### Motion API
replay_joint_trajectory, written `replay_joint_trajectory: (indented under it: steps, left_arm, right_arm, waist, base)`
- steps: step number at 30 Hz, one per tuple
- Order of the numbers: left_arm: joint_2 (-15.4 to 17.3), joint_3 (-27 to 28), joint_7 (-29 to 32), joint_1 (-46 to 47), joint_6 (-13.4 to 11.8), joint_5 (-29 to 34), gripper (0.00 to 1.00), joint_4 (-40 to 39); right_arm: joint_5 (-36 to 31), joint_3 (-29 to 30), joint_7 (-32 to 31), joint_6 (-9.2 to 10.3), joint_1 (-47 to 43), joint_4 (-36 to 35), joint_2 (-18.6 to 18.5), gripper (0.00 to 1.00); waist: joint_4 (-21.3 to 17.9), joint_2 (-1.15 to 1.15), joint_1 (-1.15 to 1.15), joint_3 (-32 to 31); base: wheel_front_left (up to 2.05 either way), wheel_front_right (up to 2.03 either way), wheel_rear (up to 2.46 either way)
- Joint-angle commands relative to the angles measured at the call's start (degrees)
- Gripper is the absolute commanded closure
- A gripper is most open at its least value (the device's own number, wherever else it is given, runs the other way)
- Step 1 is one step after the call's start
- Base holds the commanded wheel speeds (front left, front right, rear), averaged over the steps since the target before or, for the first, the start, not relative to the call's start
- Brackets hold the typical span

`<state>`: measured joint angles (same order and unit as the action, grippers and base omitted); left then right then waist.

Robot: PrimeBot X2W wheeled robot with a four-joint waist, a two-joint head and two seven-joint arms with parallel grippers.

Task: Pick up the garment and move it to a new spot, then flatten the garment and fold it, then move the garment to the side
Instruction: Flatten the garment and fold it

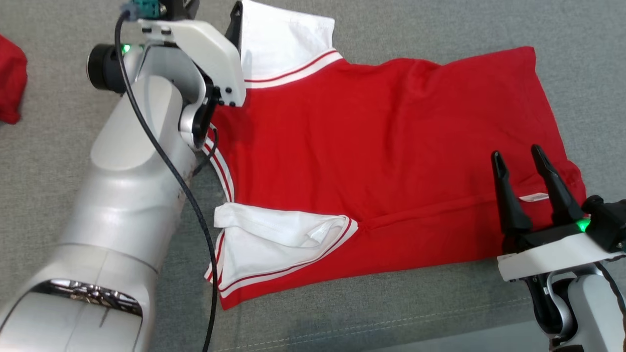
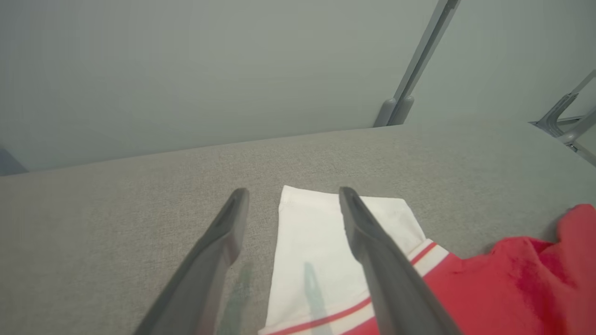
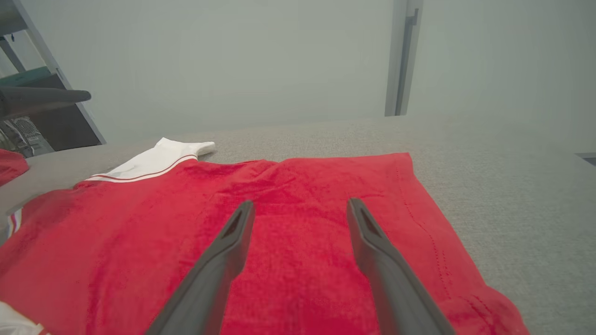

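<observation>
Garment [image 1: 381, 146], one, red, lies spread on the grey surface [image 1: 440, 303] and spans the stretch between the two claws. Two of its parts are white with red stripes at the edge: the far sleeve [image 1: 283, 39] and the near sleeve [image 1: 274, 244].

The far sleeve lies right under the left claw [image 2: 293, 195]. In the left wrist view one finger [image 2: 219, 256] is over bare surface just beside the sleeve's edge, and the other is over the white cloth. The red body lies off to that claw's right. The near sleeve is folded in over the red body, closer to the robot than the left claw and just beside the left arm [image 1: 127, 195]. The left claw is spread wide and grips nothing. Whether its tips touch the sleeve I cannot tell.

The right claw [image 1: 517, 154] is at the garment's other end, by the hem. Its two fingers stand wide apart over the red cloth, which runs on ahead of them and to their left. Between them shows one small white tag [image 1: 534, 197] on the cloth below. This claw holds nothing.

One black cable [image 1: 166, 161] runs down the left arm. One more red cloth [image 1: 10, 83] lies well apart from the left claw on its outer side, clear of the garment.
</observation>
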<state>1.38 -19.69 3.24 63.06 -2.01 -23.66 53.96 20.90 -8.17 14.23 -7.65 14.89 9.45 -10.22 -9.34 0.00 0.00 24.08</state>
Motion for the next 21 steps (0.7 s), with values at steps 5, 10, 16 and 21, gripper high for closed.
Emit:
replay_joint_trajectory:
  steps: [5,10,16,21]
  left_arm:
    - [1.7,-0.7,0.2,8.3,1.0,1.5,0.00,4.5]
    - [2.1,-3.2,0.2,12.6,1.9,3.7,0.00,10.0]
    - [2.5,-4.0,-0.7,15.9,2.3,4.1,0.00,14.6]
    - [3.3,-4.6,-0.9,18.0,2.4,4.4,0.00,16.8]
  right_arm:
    - [0.1,-1.9,0.8,0.16,2.7,-2.1,-0.6,0.00]
    - [0.2,-2.8,0.8,0.16,4.1,-2.0,-0.1,0.00]
    - [0.3,-3.2,0.8,0.16,4.3,-1.6,0.3,0.00]
    - [0.4,-3.4,0.8,0.16,4.4,-1.7,0.6,0.00]
  waist:
    - [-1.9,0.00,0.00,5.3]
    - [-3.8,0.00,0.00,7.5]
    - [-5.8,0.00,0.00,9.0]
    - [-7.1,0.00,0.00,10.1]
  base:
    - [0.00,0.00,0.00]
    - [0.00,0.00,0.00]
    - [0.00,0.00,0.00]
    - [0.00,0.00,0.00]
